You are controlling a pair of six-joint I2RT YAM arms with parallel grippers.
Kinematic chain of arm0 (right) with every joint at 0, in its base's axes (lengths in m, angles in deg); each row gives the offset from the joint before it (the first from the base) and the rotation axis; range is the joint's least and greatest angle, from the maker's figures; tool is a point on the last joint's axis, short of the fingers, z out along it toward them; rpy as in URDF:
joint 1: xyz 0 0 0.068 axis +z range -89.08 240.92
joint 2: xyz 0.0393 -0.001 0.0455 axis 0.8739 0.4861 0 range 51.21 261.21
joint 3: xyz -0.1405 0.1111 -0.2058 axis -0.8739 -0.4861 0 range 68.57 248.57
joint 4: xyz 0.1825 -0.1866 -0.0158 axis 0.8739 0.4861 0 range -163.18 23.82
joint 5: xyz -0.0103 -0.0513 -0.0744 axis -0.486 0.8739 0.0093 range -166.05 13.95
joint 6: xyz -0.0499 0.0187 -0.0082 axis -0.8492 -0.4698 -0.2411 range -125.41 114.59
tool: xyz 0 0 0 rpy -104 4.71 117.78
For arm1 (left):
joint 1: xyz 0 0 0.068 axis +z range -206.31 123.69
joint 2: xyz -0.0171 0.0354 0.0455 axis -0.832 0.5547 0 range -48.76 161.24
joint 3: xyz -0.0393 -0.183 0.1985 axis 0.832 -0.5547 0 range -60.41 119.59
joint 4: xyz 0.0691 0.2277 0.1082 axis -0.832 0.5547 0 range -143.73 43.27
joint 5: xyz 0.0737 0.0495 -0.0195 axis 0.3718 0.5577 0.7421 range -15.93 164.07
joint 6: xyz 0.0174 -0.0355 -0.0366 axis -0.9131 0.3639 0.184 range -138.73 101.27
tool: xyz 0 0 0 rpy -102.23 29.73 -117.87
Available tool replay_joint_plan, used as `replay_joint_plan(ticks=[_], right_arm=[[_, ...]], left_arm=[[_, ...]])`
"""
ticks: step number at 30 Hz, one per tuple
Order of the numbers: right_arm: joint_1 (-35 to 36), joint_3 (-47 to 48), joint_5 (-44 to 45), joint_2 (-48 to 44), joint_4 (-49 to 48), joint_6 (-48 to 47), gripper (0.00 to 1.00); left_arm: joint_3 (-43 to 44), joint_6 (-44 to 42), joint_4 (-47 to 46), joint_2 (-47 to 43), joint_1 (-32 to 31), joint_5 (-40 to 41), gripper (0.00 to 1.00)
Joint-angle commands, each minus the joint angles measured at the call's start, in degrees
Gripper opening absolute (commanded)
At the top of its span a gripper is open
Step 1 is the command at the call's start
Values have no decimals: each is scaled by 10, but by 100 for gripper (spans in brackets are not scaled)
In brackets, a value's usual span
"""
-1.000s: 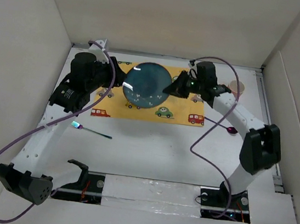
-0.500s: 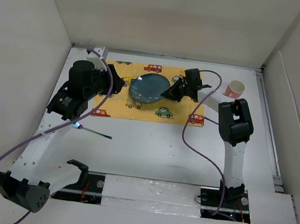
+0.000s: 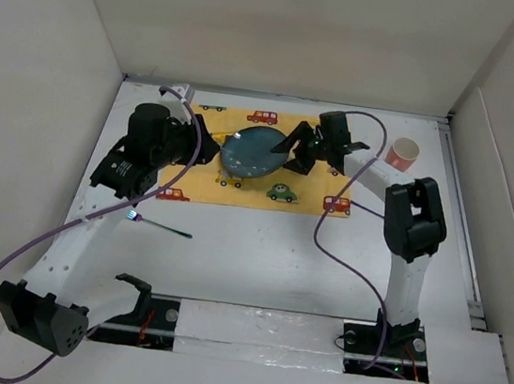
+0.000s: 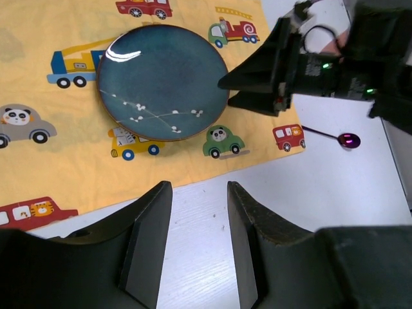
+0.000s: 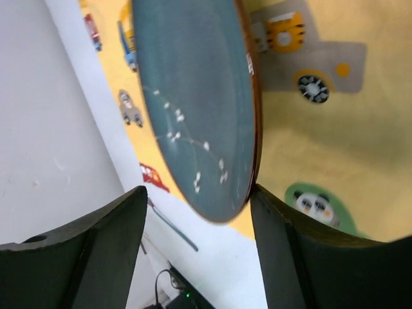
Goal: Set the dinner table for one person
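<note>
One dark blue plate [image 3: 256,152] is tilted over the yellow car-print cloth [image 3: 203,185], toward the far side of the white dinner table [image 3: 258,258]. It looks like glazed stoneware: stiff, fairly heavy, slick and liable to chip, so the raised rim seems the place to pinch, firmly and with a low lift. The right pincer [image 3: 293,151] sits at the plate's right rim, its fingers spread apart and clamped on nothing; whether one touches the rim I cannot tell. The left pincer [image 3: 208,145] hovers just left of the plate, also parted and empty. A fork [image 3: 158,225] lies on bare table nearer and to the left, a spoon [image 4: 335,137] lies right of the cloth, and a cup [image 3: 401,153] stands far right.
</note>
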Motion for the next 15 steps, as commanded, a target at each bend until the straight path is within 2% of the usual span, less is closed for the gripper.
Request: replay_joint_plan(ticks=[1,3,4,5,7,8,9,13,15], right_arm=[[-23,28,-8,-100,25,-56,70],[-51,6,8,-154,61,-90,68],[-63,-10,19,-175,70,-100,62],[-75,-52,51,-198,81,-110,49],[-122,-103,74,-267,97,-125,32],[-141,-131,92,-289,99,-128,8],[-159,-183,102,-320,102,-131,0],[-245,-246,146,-336,136,-156,0],[-254,-243,157,-318,163,-175,0]], left_arm=[[32,-2,-31,18,1,-34,37],[32,-1,-33,24,1,-41,37],[28,0,-34,24,1,-48,37],[19,2,-39,23,1,-50,37],[9,5,-41,20,1,-55,37],[-2,6,-43,18,1,-55,37],[-6,6,-43,15,1,-55,37],[-22,6,-44,10,1,-66,37],[-27,6,-45,10,1,-71,36]])
